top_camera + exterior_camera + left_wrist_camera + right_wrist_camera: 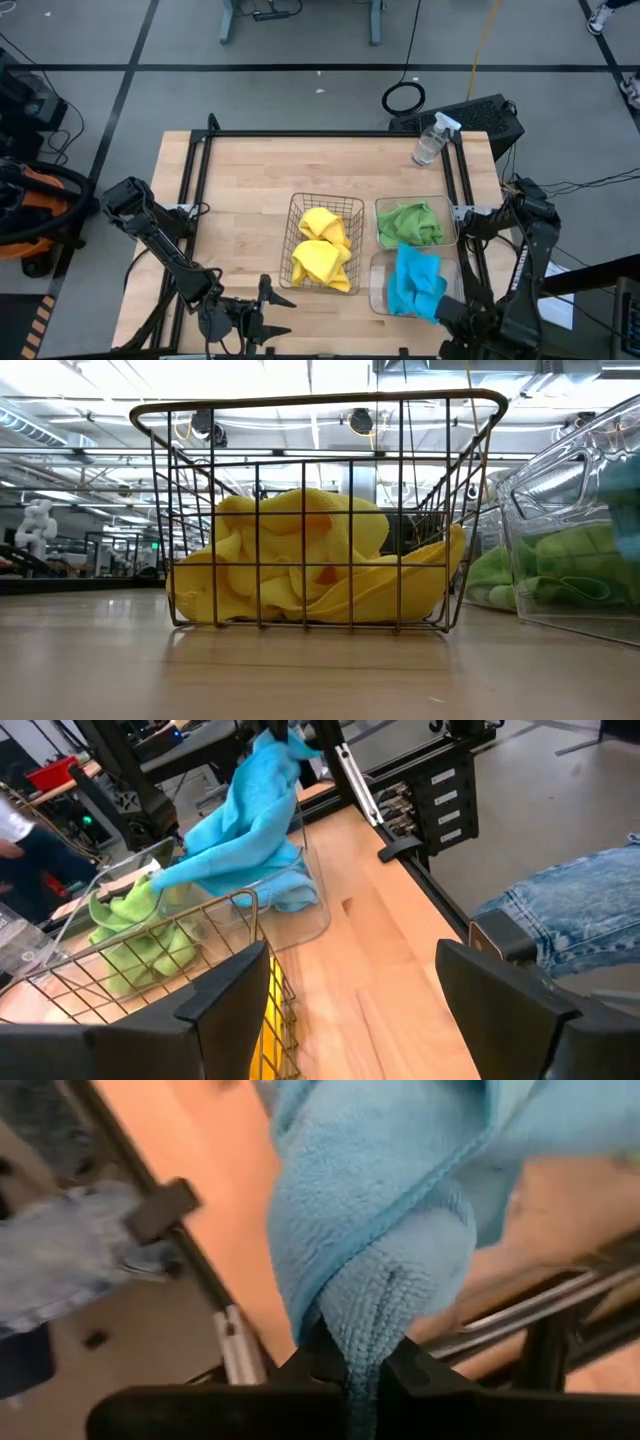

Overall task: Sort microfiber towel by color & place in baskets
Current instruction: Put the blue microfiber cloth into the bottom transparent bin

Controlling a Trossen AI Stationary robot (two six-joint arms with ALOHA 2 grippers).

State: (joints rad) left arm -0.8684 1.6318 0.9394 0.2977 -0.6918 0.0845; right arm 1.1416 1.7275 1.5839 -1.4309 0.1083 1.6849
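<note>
The right gripper (360,1365) pinches a bunched fold of the soft, light blue microfiber towel (415,280), which drapes limply, while the left gripper (350,990) waits wide.

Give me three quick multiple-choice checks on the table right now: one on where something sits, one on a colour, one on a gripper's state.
1. Where are the yellow towels?
A. In the wire basket
B. In a clear tub
C. Loose on the table

2. What colour is the towel in the far clear tub?
A. Red
B. Green
C. White

3. How does the right gripper stand?
A. Open over the spray bottle
B. Shut on nothing
C. Shut on the blue towel

Answers:
1. A: the high and low views show the yellow cloth behind the wire mesh.
2. B: the green towel fills that tub.
3. C: the right wrist view shows the jaws pinching blue cloth, which drapes into the near clear tub.
</note>
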